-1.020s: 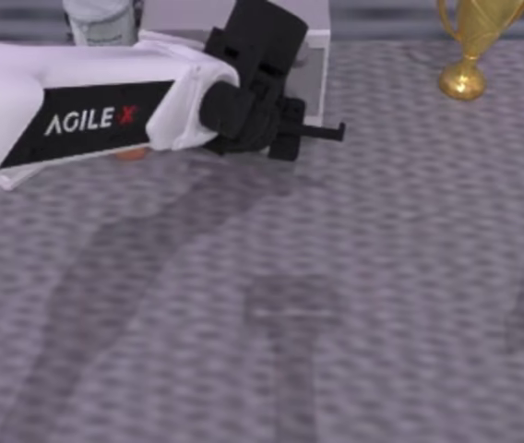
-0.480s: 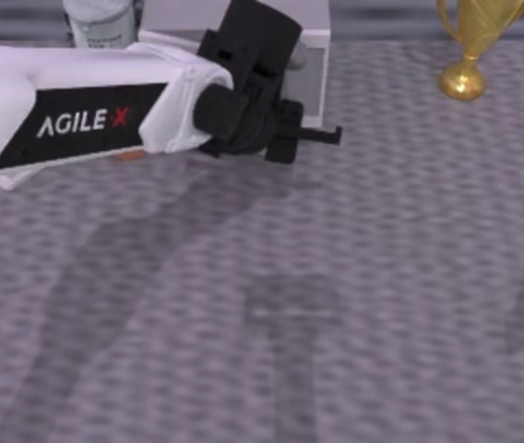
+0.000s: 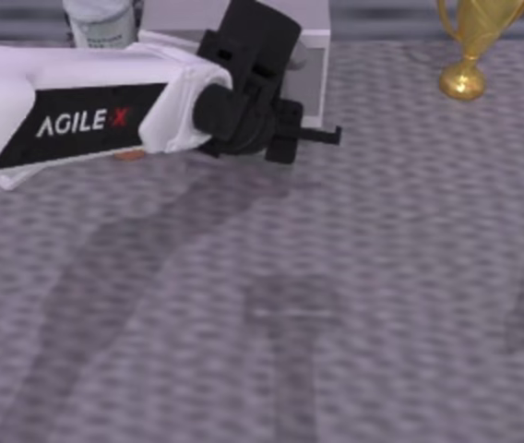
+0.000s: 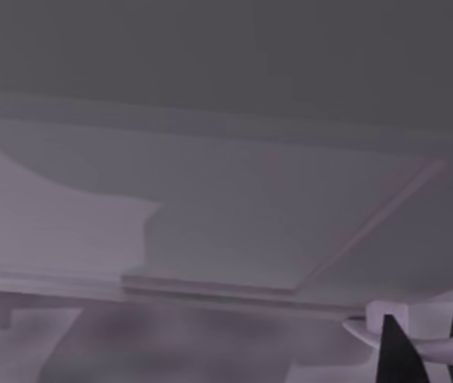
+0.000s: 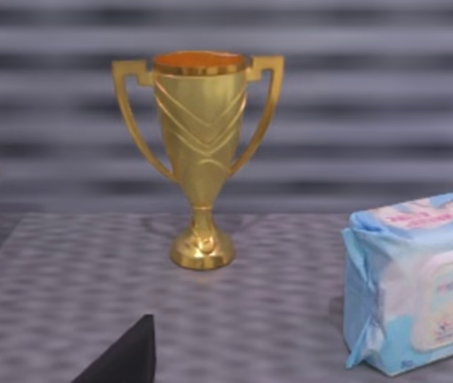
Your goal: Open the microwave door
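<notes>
The microwave [image 3: 179, 14] stands at the table's far edge, left of centre, its grey control panel strip [image 3: 314, 88] facing me. My left arm reaches across its front and hides the microwave door in the top view. My left gripper [image 3: 322, 135] sits by the microwave's right front corner. In the left wrist view the door's grey window [image 4: 250, 223] fills the picture, and the left gripper [image 4: 426, 343] is shut on a white handle piece [image 4: 386, 313] at the door's edge. Of my right gripper [image 5: 123, 363] only a dark corner shows, and it is outside the top view.
A golden trophy [image 3: 470, 46] stands at the far right, also in the right wrist view [image 5: 200, 152]. A blue pack of wipes [image 5: 418, 279] lies beside it. A white bottle [image 3: 101, 18] stands left of the microwave. A small orange object [image 3: 131, 155] peeks out under my left arm.
My left arm and gripper shifted slightly to the left and a touch nearer over the first half second, then held still.
</notes>
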### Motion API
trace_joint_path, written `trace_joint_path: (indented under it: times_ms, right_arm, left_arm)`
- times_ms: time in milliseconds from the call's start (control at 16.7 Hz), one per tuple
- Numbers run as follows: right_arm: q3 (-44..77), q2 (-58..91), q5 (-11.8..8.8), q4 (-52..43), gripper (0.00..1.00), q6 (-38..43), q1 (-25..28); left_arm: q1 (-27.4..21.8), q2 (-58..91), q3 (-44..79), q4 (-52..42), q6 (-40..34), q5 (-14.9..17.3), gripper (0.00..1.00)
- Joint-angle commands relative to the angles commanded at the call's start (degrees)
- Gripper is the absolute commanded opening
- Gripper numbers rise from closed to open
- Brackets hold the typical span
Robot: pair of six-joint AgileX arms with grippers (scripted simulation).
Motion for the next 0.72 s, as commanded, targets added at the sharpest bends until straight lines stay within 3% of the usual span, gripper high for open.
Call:
trace_joint_path:
  times_ms: [720]
  right_arm:
    - [0.0, 0.0, 0.0, 0.0, 1.0, 0.0, 0.0]
  left_arm:
    - [-0.44, 0.06, 0.04, 0.01, -0.18, 0.55, 0.0]
